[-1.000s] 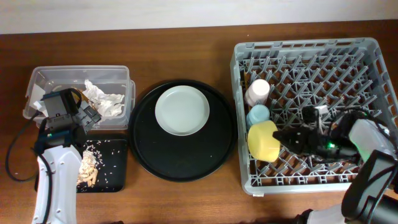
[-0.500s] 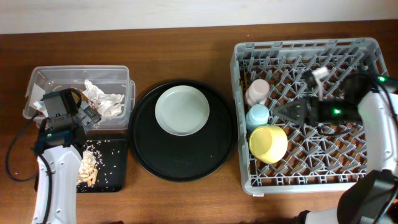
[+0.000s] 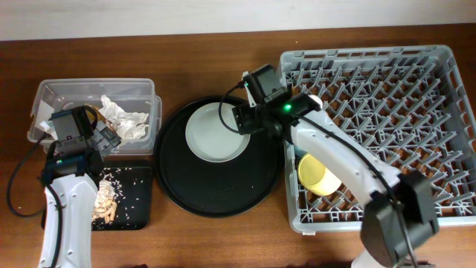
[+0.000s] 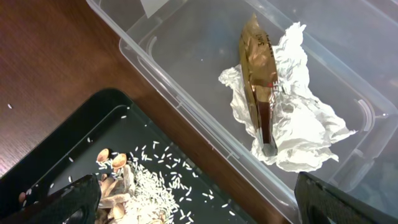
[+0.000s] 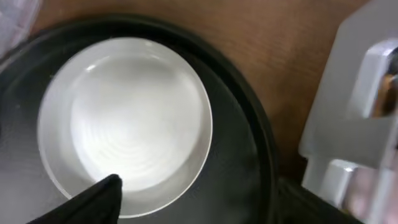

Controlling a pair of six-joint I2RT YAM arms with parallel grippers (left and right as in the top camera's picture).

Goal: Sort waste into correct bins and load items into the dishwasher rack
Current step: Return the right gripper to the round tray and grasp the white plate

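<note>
The pale plate (image 3: 210, 135) lies on the round black tray (image 3: 216, 190). My right gripper (image 3: 232, 119) hovers open over the plate's right edge; in the right wrist view (image 5: 202, 205) its jaws straddle the plate (image 5: 124, 118) rim and nothing is between them. The yellow bowl (image 3: 321, 177) sits in the grey dishwasher rack (image 3: 387, 112), and the arm mostly hides the cups beside it. My left gripper (image 3: 110, 141) (image 4: 199, 208) hangs open and empty where the clear tub (image 3: 74, 93) meets the flat black tray (image 3: 132, 205). Napkin (image 4: 298, 130) and wrapper (image 4: 258, 81) lie in the tub. Food scraps (image 4: 115, 180) lie on the flat tray.
The rack's corner (image 5: 360, 93) stands just right of the round tray's rim (image 5: 249, 124). Rice grains (image 3: 123, 182) are scattered over the flat tray. Bare wooden table (image 3: 208, 59) runs along the back.
My right arm has let go of the yellow bowl in the rack, opened, and swung left to the plate. The left arm has not moved.
</note>
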